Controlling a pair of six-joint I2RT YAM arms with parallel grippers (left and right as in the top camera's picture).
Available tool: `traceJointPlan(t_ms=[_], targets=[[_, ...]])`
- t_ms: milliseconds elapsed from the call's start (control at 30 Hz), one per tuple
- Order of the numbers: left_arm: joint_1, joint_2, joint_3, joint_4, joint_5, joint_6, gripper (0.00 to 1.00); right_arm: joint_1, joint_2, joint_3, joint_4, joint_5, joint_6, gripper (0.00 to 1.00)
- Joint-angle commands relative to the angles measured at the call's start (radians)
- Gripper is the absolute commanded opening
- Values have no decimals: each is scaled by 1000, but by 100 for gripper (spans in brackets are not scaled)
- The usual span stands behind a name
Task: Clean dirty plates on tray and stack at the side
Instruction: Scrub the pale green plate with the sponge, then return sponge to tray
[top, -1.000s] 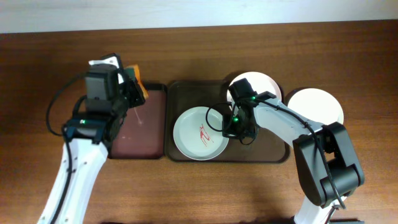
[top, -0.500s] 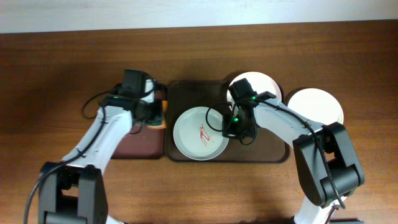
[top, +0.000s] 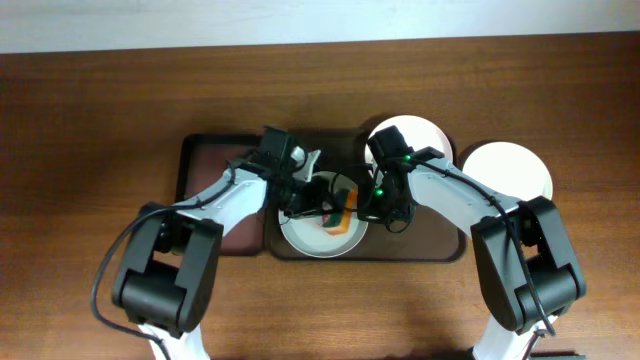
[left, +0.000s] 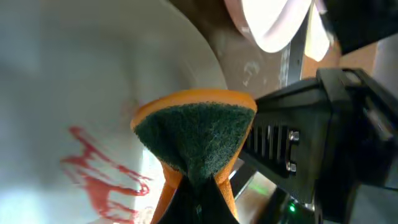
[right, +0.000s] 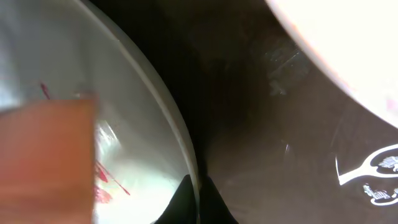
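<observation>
Left gripper (left: 199, 200): clamps sponge (left: 194, 134) over near plate (top: 300, 228), red smear (left: 106, 177).
Right gripper (right: 198, 198): pinches that plate's right rim.
Progress: smear unwiped; side plate (top: 510, 170) sits right of tray (top: 440, 245).

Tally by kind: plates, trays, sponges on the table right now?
Plates: 3 (smeared plate, plate at the tray's back, plate off the tray)
Trays: 2 (dark brown tray, maroon tray)
Sponges: 1 (sponge, held in the left pincer)
Total: 6
</observation>
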Motion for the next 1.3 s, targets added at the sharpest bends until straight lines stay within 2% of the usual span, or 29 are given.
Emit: traceJointPlan(t_ms=[0, 67, 167, 233, 400, 533, 600, 733, 867, 933, 1000, 1133, 1167, 1200, 1233, 1267], targets=[[-35, 55, 5, 9, 135, -17, 0, 5, -14, -14, -8, 39, -6, 4], [-38, 55, 5, 16, 166, -38, 0, 5, -14, -14, -8, 39, -6, 4], [-38, 55, 3, -10, 51, -40, 0, 5, -14, -14, -11, 38, -6, 4], [-38, 60, 2, -10, 41, -40, 0, 5, -14, -14, -12, 38, -6, 4], [-1, 65, 1, -14, -206, -38, 0, 5, -14, -14, -15, 38, -6, 4], [98, -19, 2, -15, -320, 23, 0, 5, -14, -14, -15, 38, -6, 4], [106, -45, 2, -32, -340, 49, 0, 5, -14, -14, -15, 39, -6, 4], [115, -202, 14, -188, -373, 203, 0, 5, -14, -14, -18, 39, -6, 4], [229, -346, 14, -217, -618, 263, 0, 5, -14, -14, -22, 39, -6, 4], [283, -333, 3, -220, -659, 344, 0, 5, -14, -14, -21, 39, -6, 4], [285, -275, -9, -225, -740, 351, 0, 5, -14, -14, -22, 39, -6, 4], [284, -119, -13, -236, -740, 350, 0, 5, -14, -14, -22, 39, -6, 4], [284, -100, -13, -239, -741, 351, 2, 5, -14, -14, -22, 39, -6, 4], [284, -90, -13, -237, -766, 351, 38, 5, -14, -14, -22, 39, -6, 4], [284, -89, -13, -230, -788, 350, 62, 5, -14, -14, -22, 39, -6, 4], [284, -87, -13, -215, -812, 351, 69, 5, -14, -14, -22, 39, -6, 4]])
